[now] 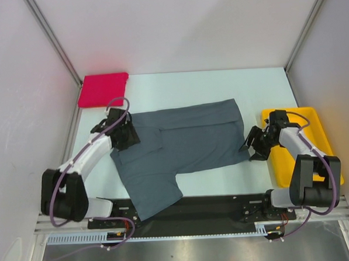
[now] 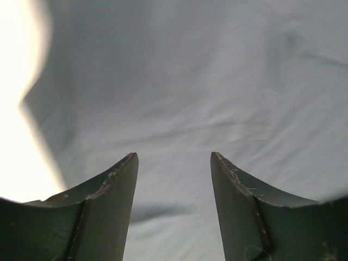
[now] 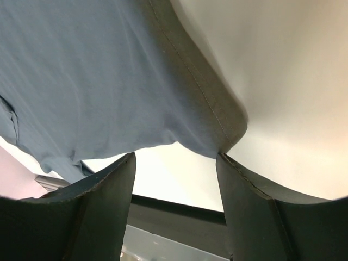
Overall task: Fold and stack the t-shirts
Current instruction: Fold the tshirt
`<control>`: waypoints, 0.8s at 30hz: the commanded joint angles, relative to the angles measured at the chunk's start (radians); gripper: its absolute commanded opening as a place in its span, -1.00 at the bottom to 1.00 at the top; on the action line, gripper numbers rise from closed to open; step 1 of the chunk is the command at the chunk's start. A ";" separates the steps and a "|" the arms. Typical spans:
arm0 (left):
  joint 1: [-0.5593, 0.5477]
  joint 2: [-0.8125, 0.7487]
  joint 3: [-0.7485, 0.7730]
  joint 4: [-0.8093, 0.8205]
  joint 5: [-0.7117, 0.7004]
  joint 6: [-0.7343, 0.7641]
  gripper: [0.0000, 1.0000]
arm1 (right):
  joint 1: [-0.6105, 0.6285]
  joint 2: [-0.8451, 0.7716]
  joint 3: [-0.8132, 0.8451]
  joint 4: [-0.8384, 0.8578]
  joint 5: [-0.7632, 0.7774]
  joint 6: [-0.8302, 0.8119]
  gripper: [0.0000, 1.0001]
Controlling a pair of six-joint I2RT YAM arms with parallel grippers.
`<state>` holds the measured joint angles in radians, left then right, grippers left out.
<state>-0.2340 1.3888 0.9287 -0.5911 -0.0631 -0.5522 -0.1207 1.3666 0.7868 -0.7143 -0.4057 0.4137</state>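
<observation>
Lying spread w/ creases; grey tee

shirt centre, folded shirt far-left, tray right

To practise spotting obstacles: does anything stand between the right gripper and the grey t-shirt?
Nothing visible does. The open right gripper sits at a corner of the grey t-shirt; the yellow tray lies on its other side.

The left arm and right arm share white links between black joint housings, each trailed by a lilac cable. Their jaws are dark greenish wedges, inner edges scuffed and chipped pale.
</observation>
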 commanded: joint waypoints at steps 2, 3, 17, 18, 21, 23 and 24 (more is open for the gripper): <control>-0.018 -0.131 -0.120 -0.209 -0.227 -0.210 0.22 | -0.004 -0.057 -0.011 0.021 -0.038 -0.016 0.32; -0.018 -0.148 -0.139 -0.225 -0.222 -0.245 0.22 | -0.004 -0.057 -0.015 0.019 -0.032 0.009 0.32; -0.007 -0.398 -0.427 -0.309 -0.052 -0.538 -0.03 | -0.004 -0.046 -0.035 0.076 -0.110 0.085 0.99; -0.013 -0.405 -0.433 -0.306 -0.038 -0.542 -0.03 | -0.004 -0.049 -0.034 0.076 -0.111 0.086 1.00; -0.030 -0.439 -0.459 -0.332 -0.029 -0.567 -0.02 | -0.002 -0.058 -0.037 0.076 -0.102 0.086 1.00; -0.030 -0.461 -0.461 -0.363 -0.052 -0.589 -0.02 | -0.004 -0.067 -0.037 0.076 -0.108 0.083 1.00; -0.030 -0.474 -0.461 -0.377 -0.055 -0.595 -0.02 | -0.004 -0.072 -0.040 0.073 -0.125 0.086 1.00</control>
<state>-0.2554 0.9596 0.4694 -0.9287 -0.1196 -1.0847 -0.1219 1.3243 0.7277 -0.6525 -0.4988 0.4976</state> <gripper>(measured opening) 0.491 0.995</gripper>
